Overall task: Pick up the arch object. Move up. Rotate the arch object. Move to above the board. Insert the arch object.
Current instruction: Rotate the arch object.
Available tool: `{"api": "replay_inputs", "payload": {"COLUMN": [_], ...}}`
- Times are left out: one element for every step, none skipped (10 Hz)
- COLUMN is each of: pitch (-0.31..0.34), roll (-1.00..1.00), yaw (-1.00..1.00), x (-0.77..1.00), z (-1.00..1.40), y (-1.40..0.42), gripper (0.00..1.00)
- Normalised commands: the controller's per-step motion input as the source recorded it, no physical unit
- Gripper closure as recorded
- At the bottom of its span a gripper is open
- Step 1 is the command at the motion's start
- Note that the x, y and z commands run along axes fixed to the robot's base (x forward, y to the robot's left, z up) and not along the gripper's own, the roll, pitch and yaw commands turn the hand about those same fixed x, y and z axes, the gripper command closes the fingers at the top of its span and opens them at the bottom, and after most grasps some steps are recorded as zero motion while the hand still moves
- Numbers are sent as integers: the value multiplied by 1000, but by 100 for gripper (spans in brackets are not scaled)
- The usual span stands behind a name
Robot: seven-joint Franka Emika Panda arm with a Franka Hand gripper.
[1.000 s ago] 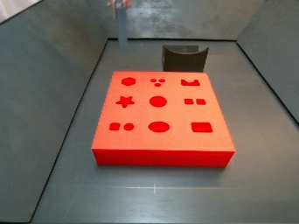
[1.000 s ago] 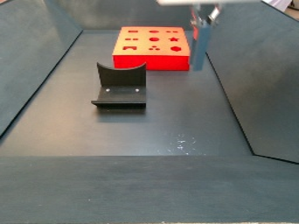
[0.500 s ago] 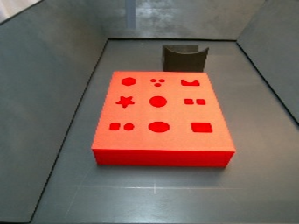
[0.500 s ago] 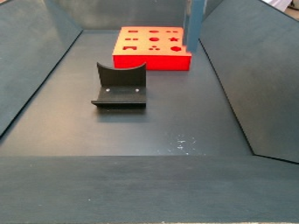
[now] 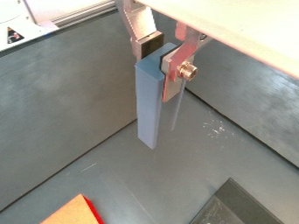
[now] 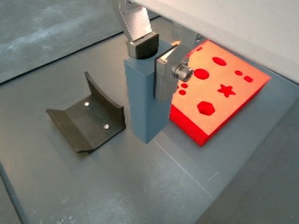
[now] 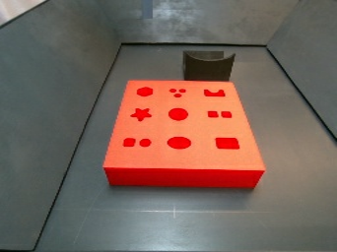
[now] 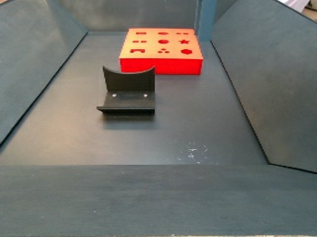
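My gripper point(image 5: 162, 54) is shut on the arch object point(image 5: 152, 105), a blue-grey flat slab that hangs straight down from the fingers, high above the floor. Both wrist views show the hold; in a wrist view the arch object point(image 6: 142, 101) hangs beside the near edge of the board point(image 6: 219, 83). The board is a red-orange slab with dark-red cutouts and lies on the floor in both side views point(image 7: 180, 128) point(image 8: 161, 49). The gripper point(image 6: 156, 61) is above the top edge of both side views. Only a blue-grey strip, probably the slab's lower end point(image 8: 206, 18), shows there.
The dark fixture point(image 8: 126, 90) stands on the floor in front of the board, and it also shows in a side view point(image 7: 207, 65) and in a wrist view point(image 6: 84, 118). Grey sloping walls enclose the floor on all sides.
The gripper has risen with the arch object. Earlier it showed at the top of both side views; now it is above their edge. The board and fixture have not moved.
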Motion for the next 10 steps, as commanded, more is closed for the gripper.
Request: {"api": "replay_inputs", "payload": {"pitch": [-63, -70, -60, -49, -48, -50, -52, -57, -59, -58], "roll": [11, 12, 8, 0, -6, -11, -20, -29, -37, -44], "yaw": [-193, -137, -98, -69, -55, -49, -43, -39, -36, -33], "x": [0, 5, 9, 12, 12, 14, 16, 16, 17, 22], "z": [-1000, -1000, -1000, -1000, -1000, -1000, -1000, -1000, -1000, -1000], "y": [0, 1, 2, 4, 5, 5, 7, 9, 9, 10], "gripper": [100, 100, 100, 100, 100, 100, 100, 100, 100, 100]}}
